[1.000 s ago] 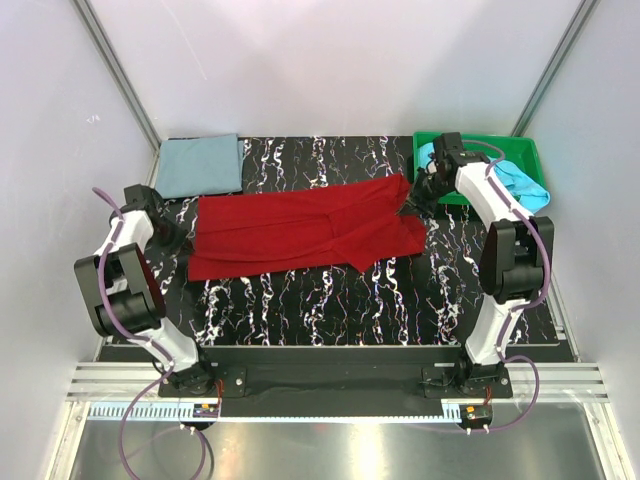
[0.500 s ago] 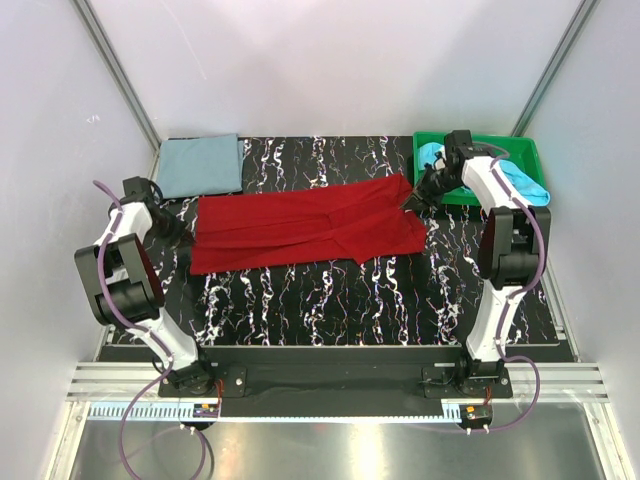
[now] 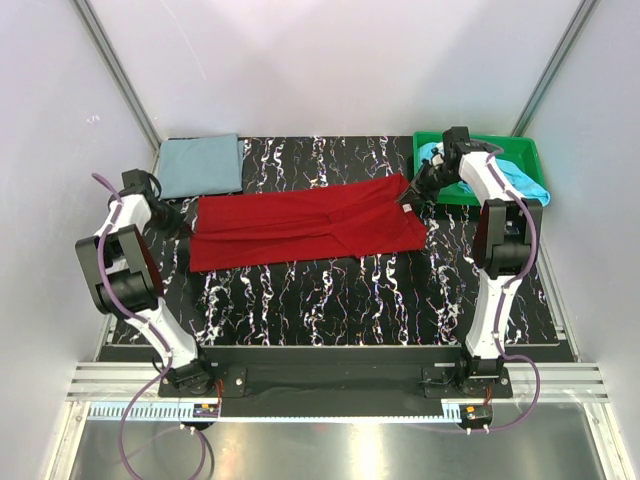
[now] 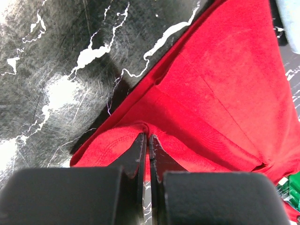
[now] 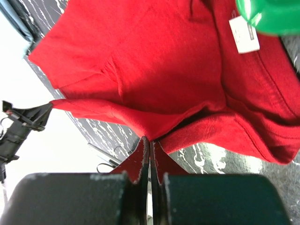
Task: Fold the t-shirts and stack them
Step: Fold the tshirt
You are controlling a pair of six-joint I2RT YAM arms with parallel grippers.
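The deep red t-shirt [image 3: 305,228] lies stretched across the middle of the black marbled table. My left gripper [image 3: 188,228] is shut on its left edge; in the left wrist view the cloth [image 4: 220,93] is pinched between my jaws [image 4: 148,137]. My right gripper [image 3: 410,195] is shut on its right end, next to the tray; the right wrist view shows the red cloth [image 5: 150,61] pinched at my fingertips [image 5: 149,138]. The grey-blue t-shirt [image 3: 200,166] lies folded at the back left. The light turquoise t-shirt [image 3: 520,180] lies bunched in the green tray [image 3: 525,152].
The green tray stands at the back right corner; its corner shows in the right wrist view [image 5: 272,16] above a white label [image 5: 243,35] on the red cloth. White walls with metal posts enclose the table on three sides.
Both grippers have pulled the red shirt's ends slightly toward the back. The shirt now lies straighter, and its lower right flap has flattened.
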